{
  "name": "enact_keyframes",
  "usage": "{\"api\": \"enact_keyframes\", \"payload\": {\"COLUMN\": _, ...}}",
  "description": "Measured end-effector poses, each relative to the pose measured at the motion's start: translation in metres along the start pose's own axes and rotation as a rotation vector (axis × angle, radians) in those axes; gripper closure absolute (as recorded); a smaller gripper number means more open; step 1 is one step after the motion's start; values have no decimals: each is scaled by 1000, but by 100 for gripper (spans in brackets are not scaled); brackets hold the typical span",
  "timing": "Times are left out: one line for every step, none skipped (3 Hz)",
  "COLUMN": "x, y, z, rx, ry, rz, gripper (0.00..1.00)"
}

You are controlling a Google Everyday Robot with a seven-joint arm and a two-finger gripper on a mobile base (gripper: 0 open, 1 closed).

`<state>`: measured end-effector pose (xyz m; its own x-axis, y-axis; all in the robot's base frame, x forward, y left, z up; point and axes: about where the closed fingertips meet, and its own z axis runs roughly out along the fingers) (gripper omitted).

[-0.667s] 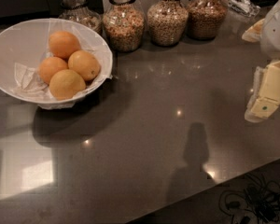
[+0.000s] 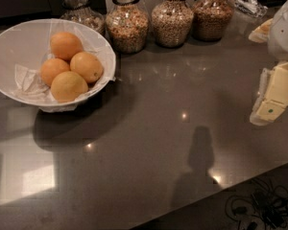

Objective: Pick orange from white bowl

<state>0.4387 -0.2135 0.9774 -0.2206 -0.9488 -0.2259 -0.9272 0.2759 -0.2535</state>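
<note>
Reaching for the orange: the whole counter left to cross

From where I stand, the gripper [image 2: 271, 104] hangs at the far right edge of the dark counter [image 2: 158, 143], well apart from the white bowl [image 2: 19, 40] on the left. It is released, not clenched.

The orange [image 2: 66, 45] sits at the back of the bowl on the crumpled paper lining [image 2: 26, 78]. It is the deepest-coloured and roundest of the four fruits, and it touches the two in front of it.

To do this well, I'd say the arm should travel high across the counter and come down from above. It should keep clear of the glass jars [image 2: 127, 25] just behind the bowl. Closing on the orange's free sides looks wise, so its neighbours aren't nudged and the thin rim isn't caught.
</note>
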Motion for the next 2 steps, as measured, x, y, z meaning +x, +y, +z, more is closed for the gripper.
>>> {"api": "enact_keyframes", "payload": {"x": -26, "y": -11, "z": 17, "rx": -7, "ry": -104, "rz": 36, "gripper": 0}}
{"api": "enact_keyframes", "payload": {"x": -67, "y": -26, "z": 32, "rx": -2, "ry": -202, "rz": 40, "gripper": 0}}
